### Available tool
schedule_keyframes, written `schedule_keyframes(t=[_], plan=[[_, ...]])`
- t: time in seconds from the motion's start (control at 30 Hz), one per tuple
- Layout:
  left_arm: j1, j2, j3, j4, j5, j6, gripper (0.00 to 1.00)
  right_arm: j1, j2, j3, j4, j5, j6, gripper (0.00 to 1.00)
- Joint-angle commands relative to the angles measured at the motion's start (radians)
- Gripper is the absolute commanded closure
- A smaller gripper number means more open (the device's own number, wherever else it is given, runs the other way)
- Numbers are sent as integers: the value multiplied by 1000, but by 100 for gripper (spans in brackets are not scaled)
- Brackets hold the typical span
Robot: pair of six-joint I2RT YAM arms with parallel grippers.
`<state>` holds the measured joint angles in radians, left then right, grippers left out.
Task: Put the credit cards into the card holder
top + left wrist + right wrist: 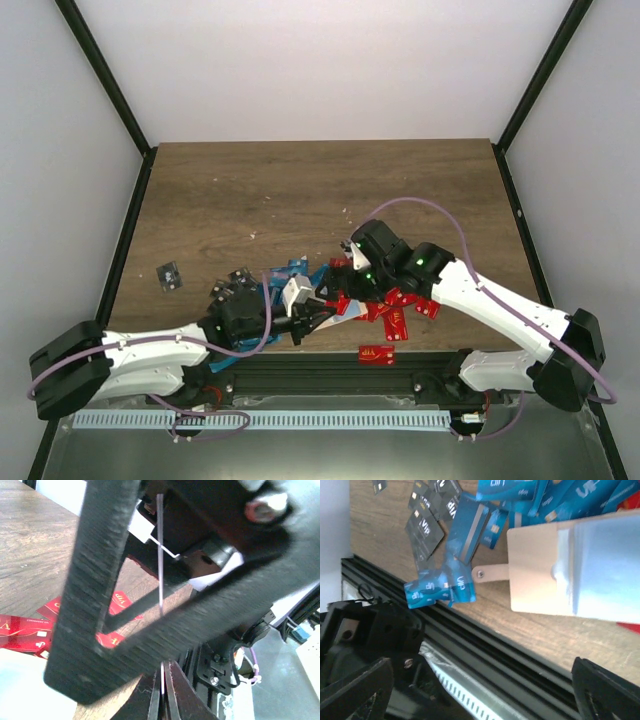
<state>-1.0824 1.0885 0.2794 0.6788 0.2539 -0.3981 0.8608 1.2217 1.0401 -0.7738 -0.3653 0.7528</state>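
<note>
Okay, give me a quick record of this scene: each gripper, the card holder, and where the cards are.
left gripper: shut on a thin pale edge, apparently a card
card holder: on the table
right gripper: open, holding nothing
blue cards: loose on the table by the holder
black cards: loose, further left
red cards: loose, right of centre near the front edge

"VIP" in light letters on thin black plastic cards (pixel 426 530), glossy blue cards (pixel 461 587) and red card (pixel 120 601); smaller print unreadable.
</note>
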Motion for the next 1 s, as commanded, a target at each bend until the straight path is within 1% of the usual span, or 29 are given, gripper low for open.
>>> schedule_keyframes(t=[0.0, 0.17, 0.23, 0.37, 0.57, 0.63, 0.73, 0.83, 0.97], plan=[[-3, -60, -28, -17, -14, -102, 96, -34, -25, 4, 20, 99, -4, 0], [-1, -150, -43, -192, -58, -237, 96, -129, -85, -78, 86, 138, 6, 0], [-2, -186, -65, -244, -55, -306, 96, -161, -110, -123, 126, 165, 15, 0], [-2, -247, -133, -242, -31, -457, 96, -190, -146, -206, 203, 224, 46, 0], [-1, -322, -206, -300, -44, -617, 96, -193, -156, -312, 296, 302, 79, 1], [-1, -366, -217, -333, -62, -665, 96, -192, -152, -347, 328, 313, 86, 3], [-1, -417, -225, -410, -124, -695, 96, -194, -132, -386, 372, 319, 71, 12], [3, -441, -223, -480, -198, -682, 96, -196, -96, -401, 395, 331, 47, 29], [7, -422, -226, -464, -249, -704, 96, -196, -53, -435, 446, 322, 22, 46]])
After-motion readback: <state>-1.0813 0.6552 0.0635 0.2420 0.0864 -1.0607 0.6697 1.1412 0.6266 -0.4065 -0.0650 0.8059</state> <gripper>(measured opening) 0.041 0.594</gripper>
